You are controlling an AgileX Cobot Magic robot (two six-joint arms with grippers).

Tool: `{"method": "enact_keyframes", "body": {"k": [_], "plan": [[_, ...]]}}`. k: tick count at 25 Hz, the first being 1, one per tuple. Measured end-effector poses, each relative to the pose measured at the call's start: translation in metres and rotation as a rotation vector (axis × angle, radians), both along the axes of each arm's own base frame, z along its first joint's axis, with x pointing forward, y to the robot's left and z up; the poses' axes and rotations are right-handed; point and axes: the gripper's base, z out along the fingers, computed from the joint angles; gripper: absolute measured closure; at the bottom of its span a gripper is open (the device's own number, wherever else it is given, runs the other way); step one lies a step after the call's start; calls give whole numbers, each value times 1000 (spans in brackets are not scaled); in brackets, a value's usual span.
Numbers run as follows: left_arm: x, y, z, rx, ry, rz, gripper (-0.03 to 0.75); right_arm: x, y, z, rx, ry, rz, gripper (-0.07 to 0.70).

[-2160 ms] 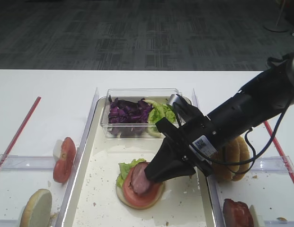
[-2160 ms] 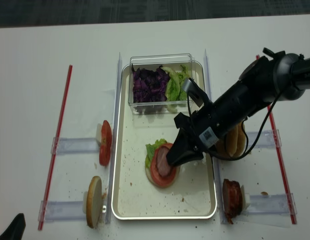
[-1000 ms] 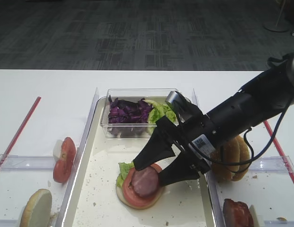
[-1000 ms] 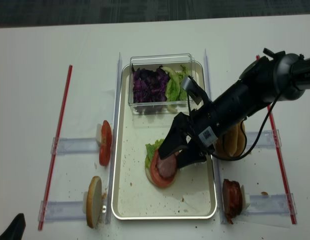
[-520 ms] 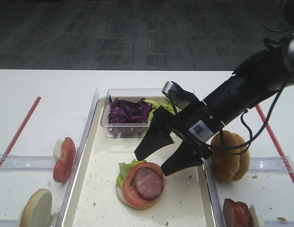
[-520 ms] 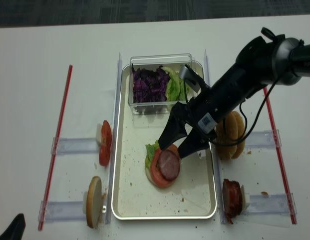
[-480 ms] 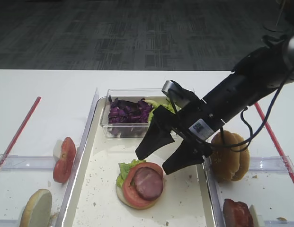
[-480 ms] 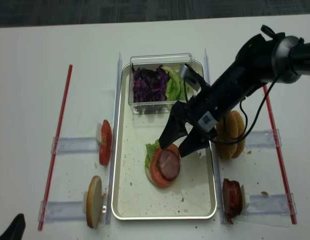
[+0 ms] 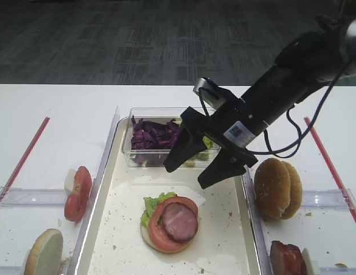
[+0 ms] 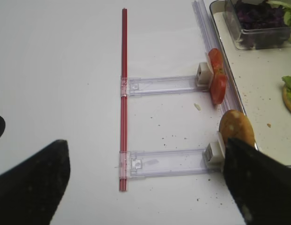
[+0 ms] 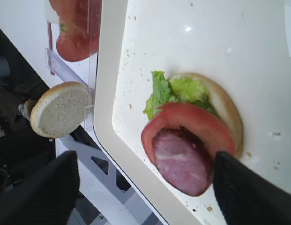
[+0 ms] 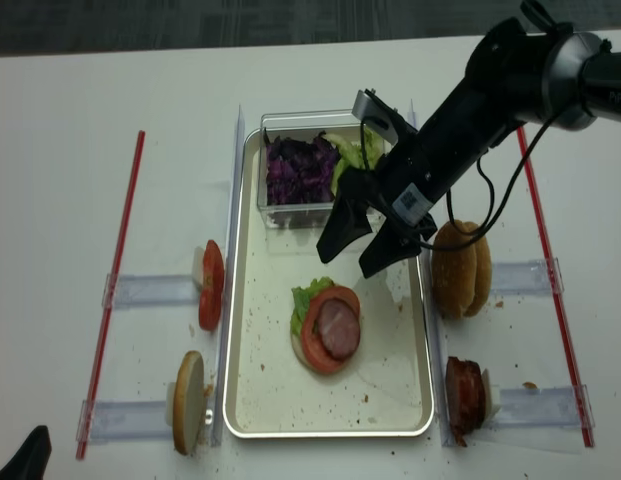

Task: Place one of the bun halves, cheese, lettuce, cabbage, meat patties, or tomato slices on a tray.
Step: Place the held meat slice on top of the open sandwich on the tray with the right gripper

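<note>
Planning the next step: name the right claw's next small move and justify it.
Probably swing the open, empty right claw up toward the lettuce in the clear box on the silvery metal tray. The stack already shows pale bun base, green lettuce, red tomato slice and pinkish meat patty; a top is missing.

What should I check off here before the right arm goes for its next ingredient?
1. Right gripper open and empty: ok.
2. Meat patty lying flat on the tomato slice: ok.
3. Stack of bun half, lettuce, tomato and patty inside the tray: ok.
4. Right gripper lifted clear of the stack: ok.
5. Top bun halves waiting right of the tray: ok.
6. Left gripper open, nothing between its fingers: ok.
</note>
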Motion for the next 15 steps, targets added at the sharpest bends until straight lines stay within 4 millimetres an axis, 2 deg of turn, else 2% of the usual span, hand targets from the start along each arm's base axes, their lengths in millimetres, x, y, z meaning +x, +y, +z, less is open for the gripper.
{"method": "enact_keyframes", "body": {"k": [3, 11, 15], "plan": [[0, 0, 0, 0, 0, 0, 103, 6, -1, 7, -40, -16, 2, 29], [0, 0, 0, 0, 0, 0, 103, 22, -6, 58, -153, -160, -7, 29], [0, 0, 0, 0, 0, 0, 104, 28, -12, 72, -242, -229, 1, 29]]}}
